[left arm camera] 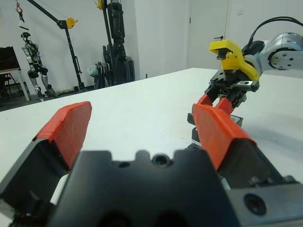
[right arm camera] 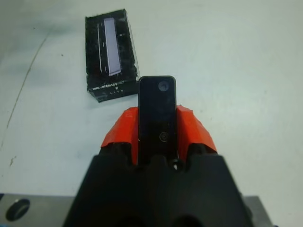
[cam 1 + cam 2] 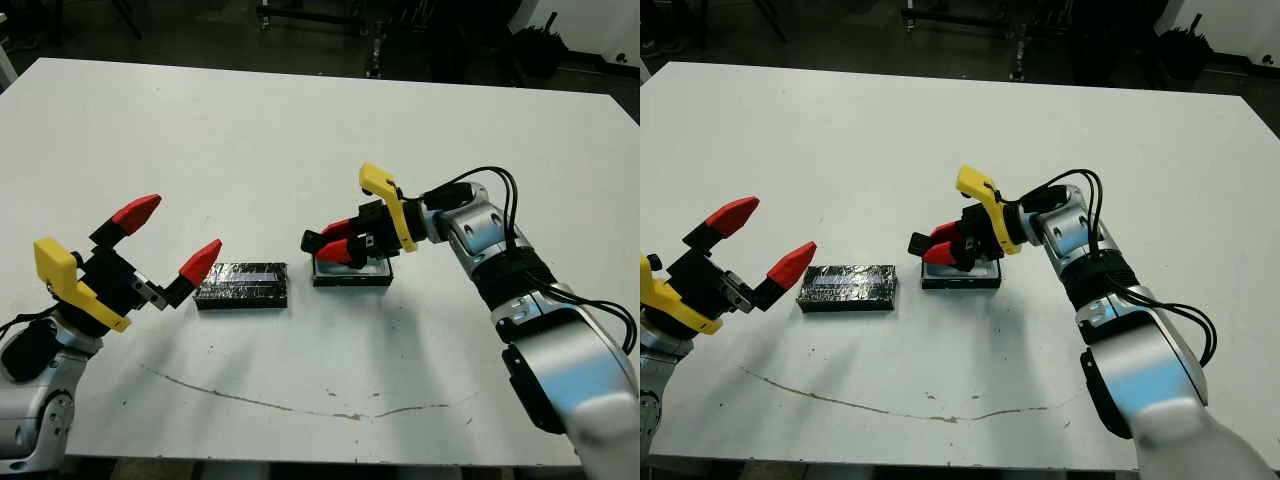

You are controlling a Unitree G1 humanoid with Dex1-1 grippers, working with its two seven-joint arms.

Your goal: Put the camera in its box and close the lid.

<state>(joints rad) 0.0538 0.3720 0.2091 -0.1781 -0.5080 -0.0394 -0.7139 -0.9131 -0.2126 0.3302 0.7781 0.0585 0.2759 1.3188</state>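
The camera (image 2: pixel 157 113) is clamped between the fingers of the right gripper (image 3: pixel 335 245), held just above the box (image 3: pixel 351 270). The left gripper (image 3: pixel 168 240) is held spread beside the lid (image 3: pixel 242 284).

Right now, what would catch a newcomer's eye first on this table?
The right end effector, shut on the slim black camera and hanging just over the box at mid-table. Next, the glossy lid lying flat beside the box on the robot's left. The left end effector hovers wide open near the lid, holding nothing.
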